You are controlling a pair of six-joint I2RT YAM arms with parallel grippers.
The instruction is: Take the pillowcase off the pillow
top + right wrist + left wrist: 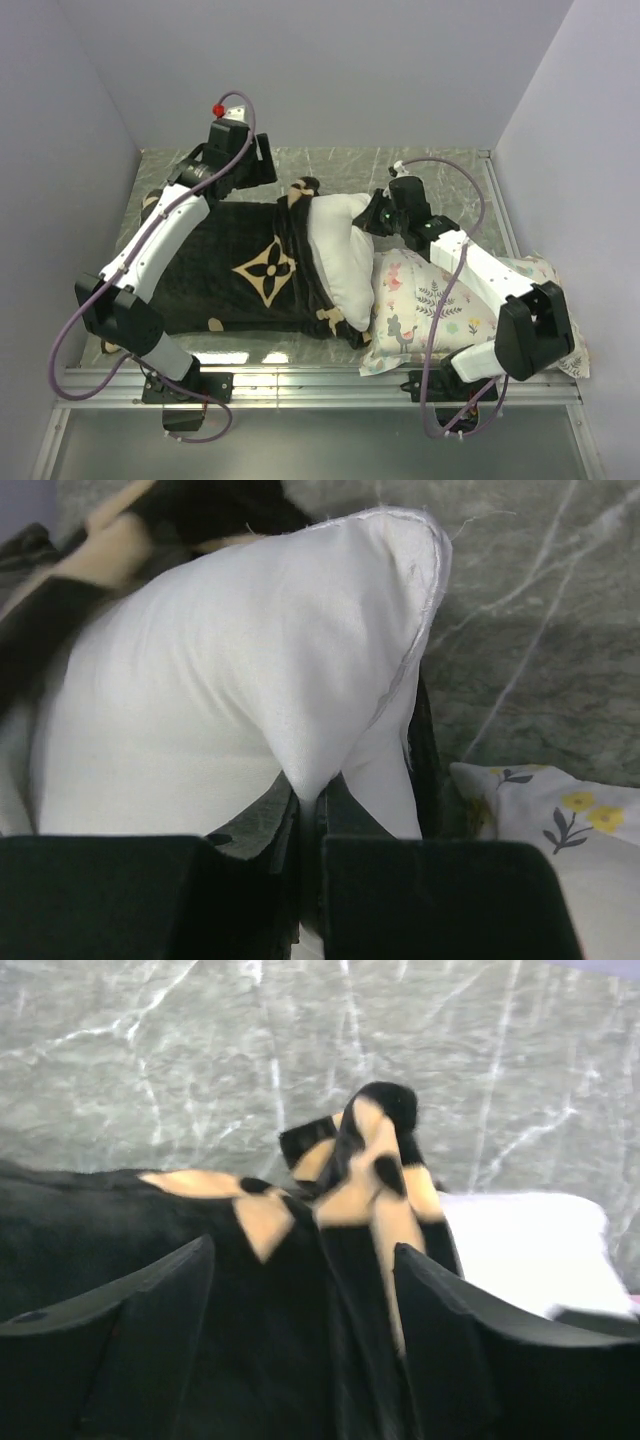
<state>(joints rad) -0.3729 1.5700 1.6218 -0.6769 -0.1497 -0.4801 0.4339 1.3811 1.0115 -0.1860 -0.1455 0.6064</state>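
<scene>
**Pillow half out of its cover, right hand pinching a corner**

The pillowcase (240, 265) lies spread on the left and middle of the bench (330, 165), black plush with a tan four-petal flower showing on top. Its open end is on the right, rucked into thick folds, and one corner of it stands up in a black-and-tan twist at the far side (372, 1150).

The pillow (345, 250) sticks out of that opening toward the right, plain white and puffy. Its left part is hidden inside the cover. Its bare end leans against a smaller printed pillow (420, 300), which lies at the near right of the bench.

The right hand (377, 214) is at the far corner of the white pillow. In the right wrist view its fingers (420, 900) are closed tight on a fold of the white cloth, and the corner rises in a peak above them.

The left hand (302, 1255) is over the far edge of the pillowcase, near the twisted corner. Its two fingers stand wide apart with black plush showing between them, and they grip nothing. The right arm stretches across the printed pillow.
</scene>
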